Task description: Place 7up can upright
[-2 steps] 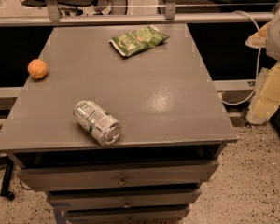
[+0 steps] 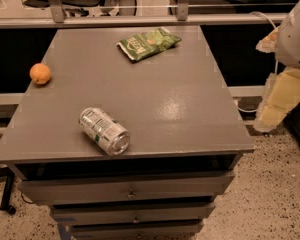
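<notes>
The 7up can (image 2: pixel 104 131), silver-white with green markings, lies on its side near the front left of the grey table top (image 2: pixel 180 109), with one shiny end facing the front edge. My gripper (image 2: pixel 276 104) shows as cream-coloured parts under a white arm housing (image 2: pixel 295 34). It hangs off the table's right side, well away from the can and holding nothing that I can see.
An orange (image 2: pixel 40 73) sits at the table's left edge. A flat green snack bag (image 2: pixel 148 43) lies at the back centre. Drawers (image 2: pixel 130 189) are below the top. A rail and chairs stand behind the table. The floor is speckled.
</notes>
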You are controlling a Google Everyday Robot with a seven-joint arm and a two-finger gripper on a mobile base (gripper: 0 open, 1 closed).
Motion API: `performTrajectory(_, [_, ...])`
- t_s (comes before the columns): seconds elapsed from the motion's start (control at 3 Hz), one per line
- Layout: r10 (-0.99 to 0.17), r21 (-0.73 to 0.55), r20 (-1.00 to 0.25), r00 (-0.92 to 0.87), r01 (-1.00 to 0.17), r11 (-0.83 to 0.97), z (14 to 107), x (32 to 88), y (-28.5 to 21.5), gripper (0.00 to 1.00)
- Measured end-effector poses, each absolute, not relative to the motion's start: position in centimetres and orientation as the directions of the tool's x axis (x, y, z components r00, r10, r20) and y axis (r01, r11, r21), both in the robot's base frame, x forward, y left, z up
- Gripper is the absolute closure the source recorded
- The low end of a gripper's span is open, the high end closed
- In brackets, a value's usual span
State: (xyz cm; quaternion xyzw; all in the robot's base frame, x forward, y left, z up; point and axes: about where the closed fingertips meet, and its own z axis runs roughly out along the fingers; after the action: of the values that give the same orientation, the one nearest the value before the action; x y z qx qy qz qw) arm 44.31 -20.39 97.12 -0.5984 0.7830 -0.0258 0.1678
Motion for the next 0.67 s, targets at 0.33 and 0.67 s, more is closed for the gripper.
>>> performTrajectory(0.33, [-0.926, -0.203, -0.280, -0.253, -0.927, 0.315, 95.6, 45.5, -16.8, 0.00])
performTrajectory(0.67, [-0.897, -0.141, -0.314, -0.311, -0.919, 0.368, 94.1, 47.0, -12.3, 0.00])
